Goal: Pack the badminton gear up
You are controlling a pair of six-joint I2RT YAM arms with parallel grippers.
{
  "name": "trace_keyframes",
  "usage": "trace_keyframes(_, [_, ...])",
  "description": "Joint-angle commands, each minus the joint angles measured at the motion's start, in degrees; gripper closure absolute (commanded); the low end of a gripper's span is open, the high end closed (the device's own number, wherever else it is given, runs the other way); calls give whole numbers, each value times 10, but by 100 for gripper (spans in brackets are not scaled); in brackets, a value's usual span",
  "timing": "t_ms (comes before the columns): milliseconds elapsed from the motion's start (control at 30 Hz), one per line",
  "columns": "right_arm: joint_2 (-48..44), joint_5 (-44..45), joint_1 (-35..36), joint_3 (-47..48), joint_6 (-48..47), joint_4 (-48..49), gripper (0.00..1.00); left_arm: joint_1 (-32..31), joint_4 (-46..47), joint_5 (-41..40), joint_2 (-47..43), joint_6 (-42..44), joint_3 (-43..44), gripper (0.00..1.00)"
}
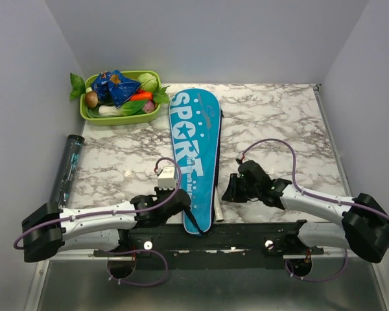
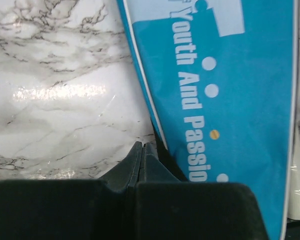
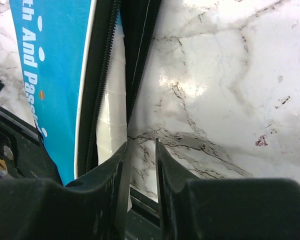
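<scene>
Judging from its look, the blue cover [image 1: 194,136] was going to handle as a light, soft, rather slick fabric sleeve, stiffened only by what lay inside it. It lay flat on the worktop [image 1: 279,123] between your two end effectors, with its narrow end nearest them.

Your left end effector [image 2: 142,147] had its fingers pressed together, and I saw nothing between them. The cover's left edge ran just to the right of its tips, touching or nearly so; I could not tell which.

Your right end effector [image 3: 141,145] stood slightly spread and pinched nothing, with only bare marble showing in the gap. Just ahead of it and to its left, the cover's zip [image 3: 102,75] lay parted. A white racket butt [image 1: 218,212] showed through the opening and poked out at the narrow end.

That butt seemed to be the one rigid hold you had. A pinch on the fabric alone would probably have bunched it or dragged the whole cover across the smooth marble. Steadying the cover with one end effector while the other worked the zip looked safer, though I could not make out the pull.

The dark clear tube [image 1: 68,167] lay well off to the left of your left end effector. Being round and smooth, it would likely have rolled, so a grip across its middle would have suited it. The green tray [image 1: 84,113] sat far ahead of that end effector.
</scene>
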Motion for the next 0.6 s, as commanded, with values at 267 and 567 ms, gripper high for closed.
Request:
trace_keyframes(267, [16, -46, -1, -21, 9, 98, 64, 16, 113, 69, 86, -15, -52, 100])
trace_keyframes(567, [52, -74, 0, -45, 28, 159, 66, 17, 146, 82, 96, -13, -66, 100])
